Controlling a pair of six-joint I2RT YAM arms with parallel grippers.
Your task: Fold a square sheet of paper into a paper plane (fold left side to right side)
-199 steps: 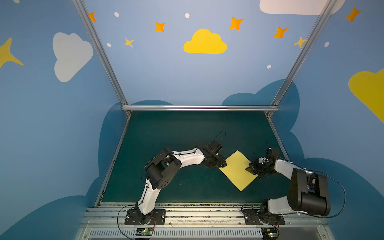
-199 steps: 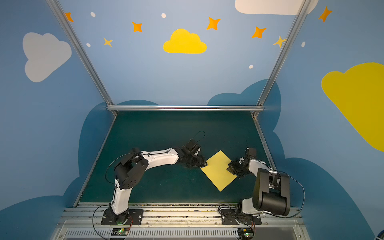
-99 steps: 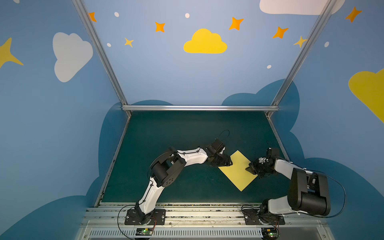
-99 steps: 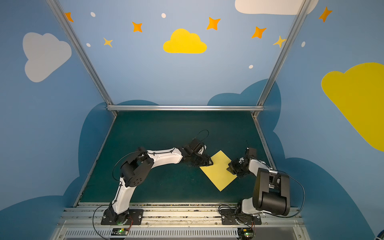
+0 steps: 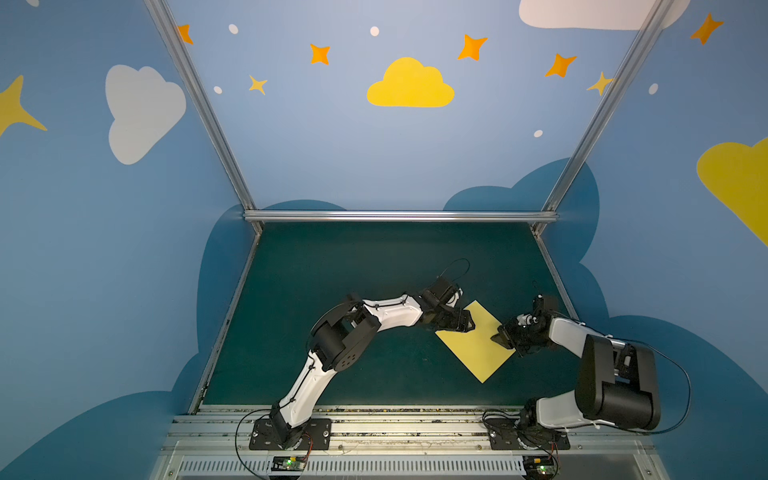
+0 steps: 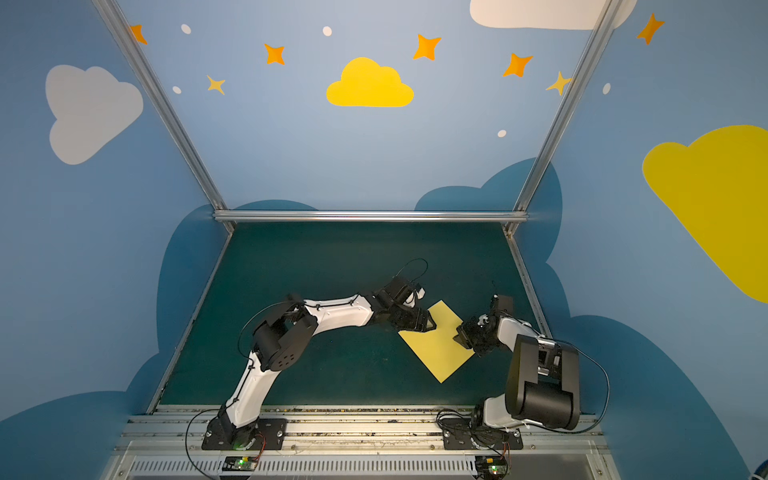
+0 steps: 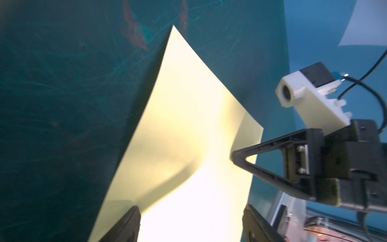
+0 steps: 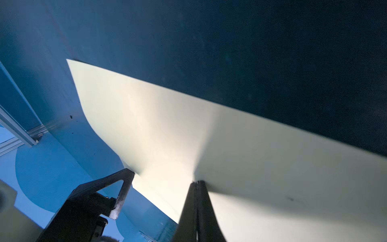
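On the dark green worktop [image 5: 353,270], right of centre in both top views, a thin, pale yellow square sheet of paper [image 5: 478,349] lies loosely folded over, not yet creased flat, turned corner-on like a diamond. The right hand [image 5: 496,337] has its black fingers pressed together on the sheet's right edge, and the paper buckles upward there (clearest in the wrist views). The left hand [image 5: 465,326] sits over the upper left edge, its fingers [image 7: 127,226] well apart with paper between them. Whether they touch it cannot be told.
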